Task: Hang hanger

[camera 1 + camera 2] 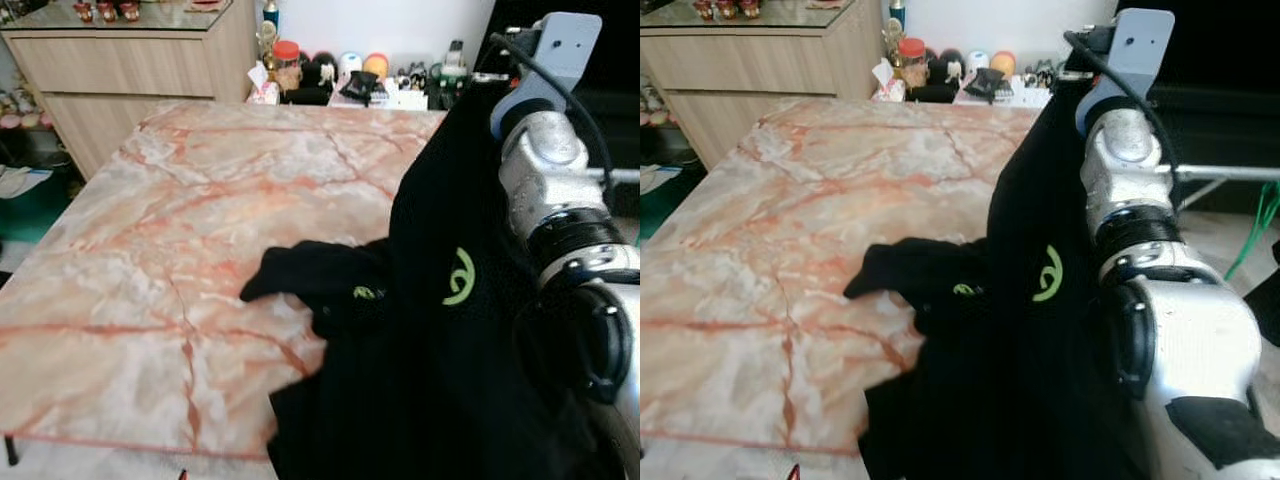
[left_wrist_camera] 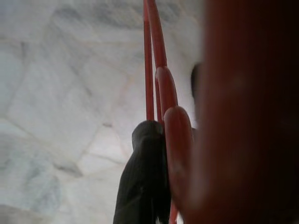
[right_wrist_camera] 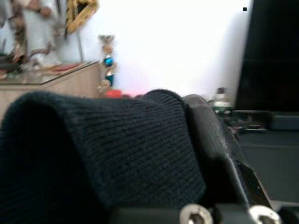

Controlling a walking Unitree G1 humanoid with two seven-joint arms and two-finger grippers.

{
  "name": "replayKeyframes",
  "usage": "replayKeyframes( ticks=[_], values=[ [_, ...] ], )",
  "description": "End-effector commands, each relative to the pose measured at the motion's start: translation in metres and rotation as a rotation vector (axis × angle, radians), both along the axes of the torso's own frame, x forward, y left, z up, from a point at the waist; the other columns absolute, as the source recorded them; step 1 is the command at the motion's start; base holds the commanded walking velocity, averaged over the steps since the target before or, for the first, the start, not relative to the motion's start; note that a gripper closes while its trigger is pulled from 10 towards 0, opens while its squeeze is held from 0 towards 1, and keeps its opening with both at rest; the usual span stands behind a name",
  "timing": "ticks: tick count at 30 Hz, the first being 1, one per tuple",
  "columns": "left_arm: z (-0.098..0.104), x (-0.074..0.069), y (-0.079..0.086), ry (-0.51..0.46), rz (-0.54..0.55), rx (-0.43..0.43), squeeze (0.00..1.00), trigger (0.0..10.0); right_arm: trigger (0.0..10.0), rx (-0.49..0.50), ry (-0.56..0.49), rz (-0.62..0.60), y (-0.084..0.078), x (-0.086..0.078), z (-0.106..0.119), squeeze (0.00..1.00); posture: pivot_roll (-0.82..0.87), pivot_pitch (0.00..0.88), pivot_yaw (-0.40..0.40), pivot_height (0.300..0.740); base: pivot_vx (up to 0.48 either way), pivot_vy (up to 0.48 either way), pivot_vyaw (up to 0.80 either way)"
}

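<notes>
Can't see one of the right gripper's (image 3: 205, 140) fingertips; black knit garment (image 3: 93, 154) covers it in the wrist cam, so grip state unclear to me. Head cams: garment's lower part runs off the bottom edge, right arm (image 1: 560, 190) cut by the right edge. Left wrist cam: red hanger (image 2: 161, 79) v. blurred up close, a big red-brown smear hides the right half; one black finger (image 2: 142, 177) visible, other hidden. Small items (image 1: 350, 75) at the marble table's (image 1: 150, 250) far end too small to ID. Cabinet (image 1: 120, 60) top cut off.
</notes>
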State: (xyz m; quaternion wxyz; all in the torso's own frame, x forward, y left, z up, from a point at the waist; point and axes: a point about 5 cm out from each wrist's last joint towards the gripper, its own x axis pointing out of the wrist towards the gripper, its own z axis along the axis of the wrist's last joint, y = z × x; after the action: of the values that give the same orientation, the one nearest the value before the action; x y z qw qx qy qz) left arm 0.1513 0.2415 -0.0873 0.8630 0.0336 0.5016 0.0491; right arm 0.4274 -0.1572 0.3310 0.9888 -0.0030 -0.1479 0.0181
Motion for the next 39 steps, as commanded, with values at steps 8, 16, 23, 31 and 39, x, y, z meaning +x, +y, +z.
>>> replayKeyframes(
  ticks=[8, 16, 23, 31, 39],
  values=[
    [-0.009, -0.019, -0.007, 0.058, 0.008, -0.016, 0.0, 10.0, 10.0, -0.016, 0.089, -0.014, -0.009, -0.002, -0.052, 0.1, -0.01, 0.117, 0.005, 0.74, 0.0, 0.0, 0.0],
    [-0.012, -0.037, 0.002, 0.091, 0.005, -0.007, 0.0, 10.0, 10.0, -0.059, 0.093, 0.09, -0.006, -0.059, -0.11, 1.0, -0.02, 0.169, 0.011, 0.74, 0.0, 0.0, 0.0],
    [-0.012, -0.043, 0.009, 0.104, 0.001, 0.0, 0.0, 10.0, 10.0, -0.047, 0.12, 0.048, -0.01, -0.095, -0.122, 1.0, -0.03, 0.183, 0.008, 0.74, 0.0, 0.0, 0.0],
    [-0.015, -0.042, -0.006, 0.106, -0.026, -0.009, 0.0, 10.0, 10.0, -0.008, 0.286, -0.04, -0.016, -0.13, -0.156, 1.0, -0.04, 0.182, 0.011, 0.74, 0.0, 0.0, 0.0],
    [-0.012, -0.039, 0.004, 0.097, -0.019, 0.012, 0.0, 10.0, 10.0, 0.019, 0.374, -0.066, -0.014, -0.157, -0.159, 0.73, -0.02, 0.173, 0.002, 0.74, 0.0, 0.0, 0.0]
  ],
)
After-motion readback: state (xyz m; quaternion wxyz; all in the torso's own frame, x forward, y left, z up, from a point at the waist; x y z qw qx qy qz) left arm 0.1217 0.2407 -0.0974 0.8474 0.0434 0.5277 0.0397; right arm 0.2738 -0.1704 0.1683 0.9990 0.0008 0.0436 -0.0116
